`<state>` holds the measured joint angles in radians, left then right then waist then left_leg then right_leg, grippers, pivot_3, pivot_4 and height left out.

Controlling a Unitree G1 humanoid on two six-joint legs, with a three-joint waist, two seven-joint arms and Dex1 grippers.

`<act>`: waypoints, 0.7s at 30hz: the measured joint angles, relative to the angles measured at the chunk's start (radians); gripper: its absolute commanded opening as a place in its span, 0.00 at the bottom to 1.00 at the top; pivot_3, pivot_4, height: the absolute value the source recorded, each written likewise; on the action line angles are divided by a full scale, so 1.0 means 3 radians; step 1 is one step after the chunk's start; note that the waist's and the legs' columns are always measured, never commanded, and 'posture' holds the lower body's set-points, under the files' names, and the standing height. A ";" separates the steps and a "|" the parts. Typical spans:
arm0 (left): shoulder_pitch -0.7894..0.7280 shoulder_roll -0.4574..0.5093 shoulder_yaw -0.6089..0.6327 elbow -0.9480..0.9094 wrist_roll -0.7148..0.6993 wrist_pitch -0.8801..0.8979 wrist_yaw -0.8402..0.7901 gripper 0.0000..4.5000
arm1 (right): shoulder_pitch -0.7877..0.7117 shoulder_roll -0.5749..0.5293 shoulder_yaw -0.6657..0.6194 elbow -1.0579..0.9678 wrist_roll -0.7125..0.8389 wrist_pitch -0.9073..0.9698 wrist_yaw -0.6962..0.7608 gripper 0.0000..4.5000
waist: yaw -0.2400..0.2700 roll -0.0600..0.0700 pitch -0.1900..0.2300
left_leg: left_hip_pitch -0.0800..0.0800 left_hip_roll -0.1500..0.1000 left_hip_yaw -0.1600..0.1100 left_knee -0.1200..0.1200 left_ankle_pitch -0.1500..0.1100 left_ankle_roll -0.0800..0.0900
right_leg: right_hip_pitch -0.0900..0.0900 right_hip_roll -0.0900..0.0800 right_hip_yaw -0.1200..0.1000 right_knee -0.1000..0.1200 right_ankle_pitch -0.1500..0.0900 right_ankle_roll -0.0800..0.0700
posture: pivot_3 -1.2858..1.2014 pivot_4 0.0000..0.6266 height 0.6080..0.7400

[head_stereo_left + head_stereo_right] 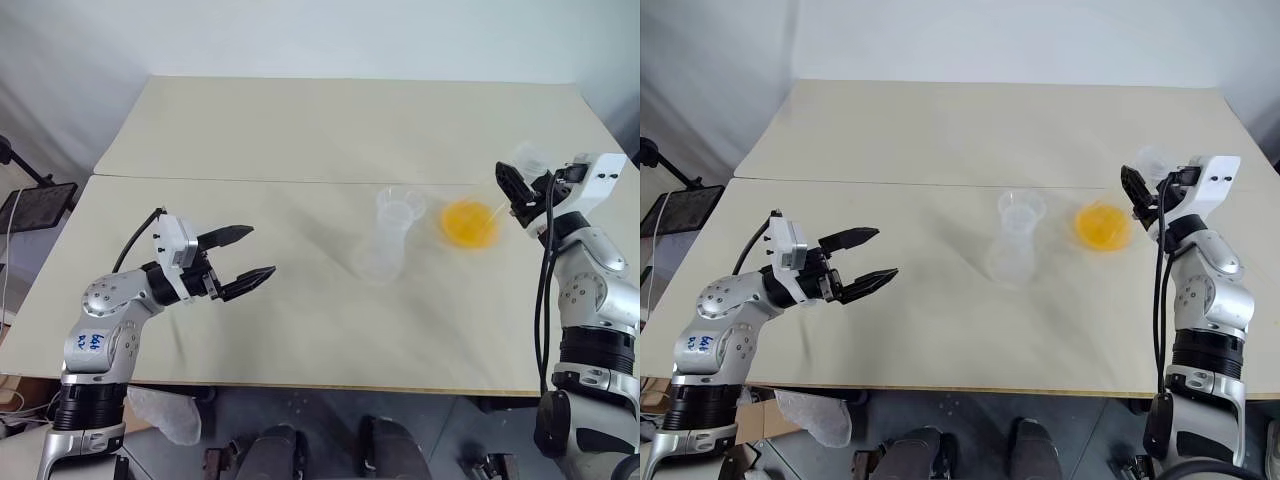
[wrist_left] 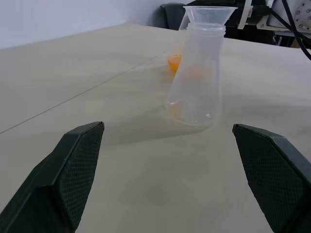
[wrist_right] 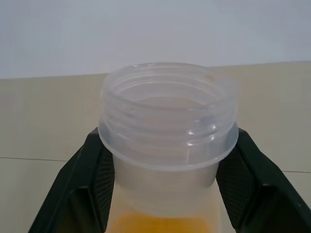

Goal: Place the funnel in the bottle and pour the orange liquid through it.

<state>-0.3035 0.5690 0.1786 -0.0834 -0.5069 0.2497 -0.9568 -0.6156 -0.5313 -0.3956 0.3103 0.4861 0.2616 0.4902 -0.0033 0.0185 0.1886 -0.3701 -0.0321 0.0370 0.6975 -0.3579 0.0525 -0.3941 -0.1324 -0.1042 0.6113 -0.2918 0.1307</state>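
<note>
1. Funnel (image 1: 401, 203) already seated in the bottle (image 1: 385, 250), centre of frame on the bench (image 1: 300, 320).
2. Orange liquid (image 1: 468, 223) in a flask (image 3: 167, 145) at right, neck pinched between the right gripper (image 1: 520, 190) fingers.
3. Left gripper (image 1: 245, 260) at lower left, fingers spread wide, holding nothing, well apart from the bottle.
4. Pour step up now, probably: lift, carry over the funnel, tip slowly.
</note>
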 measured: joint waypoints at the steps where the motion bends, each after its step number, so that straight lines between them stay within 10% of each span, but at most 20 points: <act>1: 0.0000 0.0000 0.0000 0.0000 0.0000 -0.0001 0.0003 1.00 | 0.0000 0.0008 0.0002 -0.0012 0.0001 -0.0001 0.0010 0.54 | 0.0000 0.0000 0.0000 | 0.0000 0.0000 0.0000 0.0000 0.0000 0.0000 | 0.0000 0.0000 0.0000 0.0000 0.0000 0.0000 | 0.52 0.24 1.00; 21: 0.0008 -0.0125 -0.0080 -0.0492 -0.0281 0.0231 0.0117 1.00 | 0.0285 -0.0527 0.1307 -0.1639 -0.1929 -0.0480 -0.0330 0.54 | 0.0016 -0.0001 0.0001 | -0.0003 -0.0005 -0.0001 -0.0001 -0.0001 -0.0002 | -0.0002 -0.0001 -0.0001 -0.0005 0.0000 0.0001 | 0.52 0.24 1.00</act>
<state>-0.3011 0.5315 0.1547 -0.2312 -0.5913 0.3191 -0.9217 -0.5300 -0.6893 -0.0034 -0.1815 -0.0926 0.1176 0.3913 0.0013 0.0184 0.1889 -0.3711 -0.0335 0.0369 0.6973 -0.3583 0.0518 -0.3945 -0.1328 -0.1045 0.6099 -0.2918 0.1309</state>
